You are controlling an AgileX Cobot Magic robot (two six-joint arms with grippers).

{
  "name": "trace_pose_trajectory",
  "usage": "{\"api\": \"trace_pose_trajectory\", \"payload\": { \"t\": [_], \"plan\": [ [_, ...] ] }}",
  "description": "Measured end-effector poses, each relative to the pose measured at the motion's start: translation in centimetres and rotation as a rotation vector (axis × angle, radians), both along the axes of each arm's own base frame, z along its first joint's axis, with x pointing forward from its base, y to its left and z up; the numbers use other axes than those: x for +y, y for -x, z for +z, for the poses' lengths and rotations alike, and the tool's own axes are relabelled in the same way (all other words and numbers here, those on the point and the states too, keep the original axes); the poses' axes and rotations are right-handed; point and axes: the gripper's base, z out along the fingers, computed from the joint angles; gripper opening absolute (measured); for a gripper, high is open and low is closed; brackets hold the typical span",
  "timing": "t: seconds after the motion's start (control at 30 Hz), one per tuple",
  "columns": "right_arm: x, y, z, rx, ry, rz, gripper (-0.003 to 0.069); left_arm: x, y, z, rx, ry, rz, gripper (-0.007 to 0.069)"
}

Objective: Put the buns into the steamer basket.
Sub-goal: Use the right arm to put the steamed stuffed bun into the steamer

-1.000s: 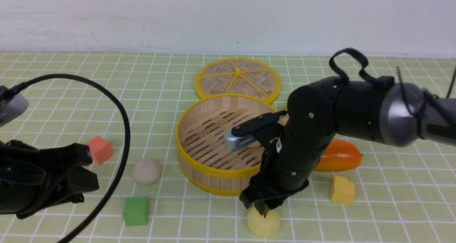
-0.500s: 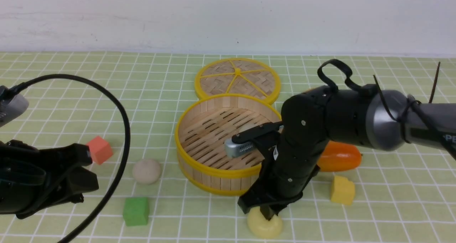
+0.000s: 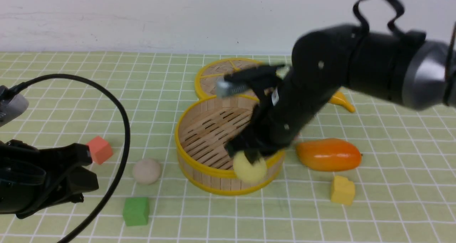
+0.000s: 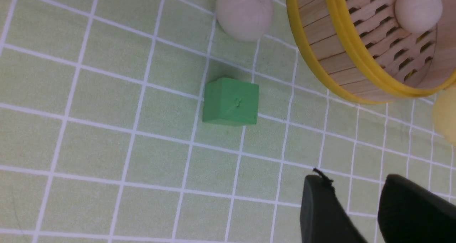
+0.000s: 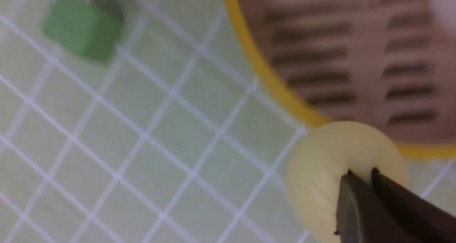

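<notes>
Yellow bun [image 3: 249, 169] is clamped in the right pincer [image 3: 250, 158]. Jaws are closed tight, tips sunk into its top; the right wrist view shows the dent. It hangs clear of the counter [image 3: 392, 207], lower centre of the front view, overlapping the near rim of the steamer basket [image 3: 208, 181]. Can't tell whether it is over the rim or just short of it. Right arm is blurred.

Second bun [image 4: 418, 8], off-white, sits on the slatted floor inside the basket. Both wrist views show it, the right one only in part; the arm hides it from the front.

Third bun [image 3: 146, 171], beige, is on the counter left of the basket, near but not touching.

Left pincer [image 4: 352, 189] is at lower left of the front view, jaws apart, holding nothing, well apart from the basket.

Green cube [image 3: 135, 211] is below the third bun, coral cube [image 3: 100, 149] upper left of it. Lid [image 3: 210, 75] lies flat just behind the basket. Mango [image 3: 327, 154] is right of the basket, yellow cube [image 3: 342, 190] below it.
</notes>
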Motion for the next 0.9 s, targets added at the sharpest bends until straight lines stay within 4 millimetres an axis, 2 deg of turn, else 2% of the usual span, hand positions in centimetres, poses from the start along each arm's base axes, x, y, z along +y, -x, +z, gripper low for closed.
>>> {"api": "trace_pose_trajectory", "payload": {
  "t": [0.07, 0.17, 0.3, 0.33, 0.37, 0.43, 0.53, 0.63, 0.73, 0.77, 0.8, 0.9],
  "plan": [
    [0.5, -1.0, 1.2, -0.089, -0.037, -0.003, -0.0003, 0.0, 0.0, 0.0, -0.001, 0.000, 0.000, 0.0238],
    [1.3, -2.3, 0.8, -0.158, -0.071, -0.013, -0.0003, 0.0, -0.1, 0.0, -0.008, 0.001, 0.003, 0.0238],
    [2.1, -3.5, -1.8, -0.149, -0.065, -0.021, -0.0003, 0.0, -0.1, 0.1, -0.010, 0.001, 0.004, 0.0238],
    [2.4, -3.9, -3.0, -0.137, -0.055, -0.023, -0.0002, 0.0, -0.1, 0.1, -0.012, 0.001, 0.005, 0.0238],
    [2.4, -4.0, -3.2, -0.135, -0.053, -0.023, -0.0002, 0.0, -0.1, 0.1, -0.013, 0.001, 0.005, 0.0238],
    [2.8, -4.5, -5.2, -0.113, -0.037, -0.026, 0.0010, 0.0, -0.1, 0.1, -0.019, 0.001, 0.008, 0.0238],
    [3.0, -4.8, -6.4, -0.100, -0.028, -0.030, 0.0038, 0.0, -0.2, 0.1, -0.020, 0.001, 0.008, 0.0238],
    [3.1, -5.0, -6.7, -0.098, -0.029, -0.035, 0.0106, 0.0, -0.2, 0.1, -0.023, -0.003, 0.005, 0.0238],
    [3.0, -4.9, -6.6, -0.087, -0.034, -0.052, 0.0204, 0.2, -0.3, 0.2, -0.048, -0.033, -0.004, 0.0238],
    [3.0, -4.8, -6.5, -0.078, -0.032, -0.056, 0.0264, 0.3, -0.4, 0.2, -0.065, -0.044, -0.001, 0.0238],
    [2.9, -4.7, -6.4, -0.075, -0.028, -0.055, 0.0281, 0.3, -0.4, 0.3, -0.068, -0.045, -0.001, 0.0238],
    [2.5, -4.2, -5.1, -0.076, -0.016, -0.045, 0.0390, 0.3, -1.1, 0.3, -0.074, -0.040, 0.016, 0.0238]
  ]
}}
